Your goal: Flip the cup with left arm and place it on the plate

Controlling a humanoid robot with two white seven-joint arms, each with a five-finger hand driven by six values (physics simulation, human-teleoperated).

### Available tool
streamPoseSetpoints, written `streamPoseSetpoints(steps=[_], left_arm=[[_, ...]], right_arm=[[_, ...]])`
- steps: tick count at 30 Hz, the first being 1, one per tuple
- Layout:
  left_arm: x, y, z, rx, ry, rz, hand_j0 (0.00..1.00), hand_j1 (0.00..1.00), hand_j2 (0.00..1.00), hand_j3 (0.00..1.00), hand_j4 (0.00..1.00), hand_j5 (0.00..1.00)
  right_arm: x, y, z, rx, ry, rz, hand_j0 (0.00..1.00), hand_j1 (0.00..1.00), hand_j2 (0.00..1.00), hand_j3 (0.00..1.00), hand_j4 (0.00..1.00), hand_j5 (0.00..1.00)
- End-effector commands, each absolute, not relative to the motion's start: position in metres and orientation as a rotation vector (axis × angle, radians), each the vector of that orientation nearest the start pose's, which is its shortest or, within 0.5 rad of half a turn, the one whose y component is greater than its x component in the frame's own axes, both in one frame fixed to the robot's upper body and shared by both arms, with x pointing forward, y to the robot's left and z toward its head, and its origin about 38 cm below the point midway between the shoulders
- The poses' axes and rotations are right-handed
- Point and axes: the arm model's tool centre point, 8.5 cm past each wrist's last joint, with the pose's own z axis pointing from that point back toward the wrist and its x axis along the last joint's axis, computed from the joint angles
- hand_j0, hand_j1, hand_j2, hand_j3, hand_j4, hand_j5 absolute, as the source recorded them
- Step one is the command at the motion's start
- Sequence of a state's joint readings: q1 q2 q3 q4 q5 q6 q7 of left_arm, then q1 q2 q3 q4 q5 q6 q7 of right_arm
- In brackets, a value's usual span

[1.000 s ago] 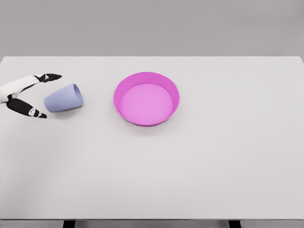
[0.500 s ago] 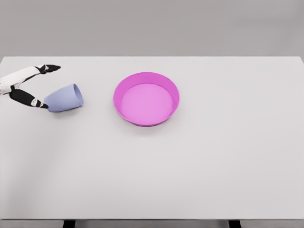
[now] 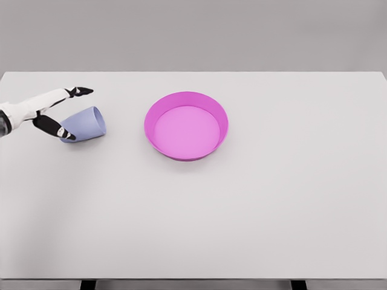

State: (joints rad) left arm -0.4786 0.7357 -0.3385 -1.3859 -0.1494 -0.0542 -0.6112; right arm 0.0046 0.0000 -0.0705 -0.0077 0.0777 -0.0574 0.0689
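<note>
White table (image 3: 272,211), tipped cup (image 3: 84,124), left hand (image 3: 51,112) straddling its base

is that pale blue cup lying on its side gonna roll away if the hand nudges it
Probably. The pale blue cup lies on its rounded wall on the flat white table, so a nudge could roll it. Its taper would likely curve that roll. It looks rigid and smooth, so the left hand, fingers spread around its base, may slip.

A white table (image 3: 254,205) fills the view. A pale blue cup (image 3: 84,124) lies on its side at about nine o'clock, mouth toward three o'clock. A pink plate (image 3: 186,125) sits just above the middle, well apart from the cup.
</note>
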Motion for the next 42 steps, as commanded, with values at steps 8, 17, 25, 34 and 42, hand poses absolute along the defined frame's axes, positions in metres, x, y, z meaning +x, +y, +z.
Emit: streamPoseSetpoints(steps=[8, 17, 25, 34, 42], left_arm=[[0.453, 0.363, 0.185, 0.309, -1.229, -1.320, 1.00, 1.00, 1.00, 1.00, 1.00, 1.00], [0.460, 0.360, 0.172, 0.288, -1.190, -1.319, 1.00, 1.00, 1.00, 1.00, 1.00, 1.00], [0.461, 0.363, 0.170, 0.296, -1.164, -1.297, 1.00, 1.00, 1.00, 1.00, 1.00, 1.00], [0.464, 0.355, 0.173, 0.315, -1.148, -1.282, 1.00, 1.00, 1.00, 1.00, 1.00, 1.00], [0.464, 0.352, 0.167, 0.314, -1.133, -1.295, 1.00, 1.00, 1.00, 1.00, 1.00, 1.00]], right_arm=[[0.006, -0.266, -0.262, -0.019, -0.061, 0.011, 1.00, 1.00, 1.00, 1.00, 1.00, 1.00], [0.006, -0.266, -0.262, -0.019, -0.059, 0.012, 1.00, 1.00, 1.00, 1.00, 1.00, 1.00], [0.006, -0.266, -0.262, -0.019, -0.059, 0.012, 1.00, 1.00, 1.00, 1.00, 1.00, 1.00], [0.006, -0.266, -0.262, -0.019, -0.061, 0.011, 1.00, 1.00, 1.00, 1.00, 1.00, 1.00], [0.006, -0.266, -0.262, -0.019, -0.059, 0.011, 1.00, 1.00, 1.00, 1.00, 1.00, 1.00]])
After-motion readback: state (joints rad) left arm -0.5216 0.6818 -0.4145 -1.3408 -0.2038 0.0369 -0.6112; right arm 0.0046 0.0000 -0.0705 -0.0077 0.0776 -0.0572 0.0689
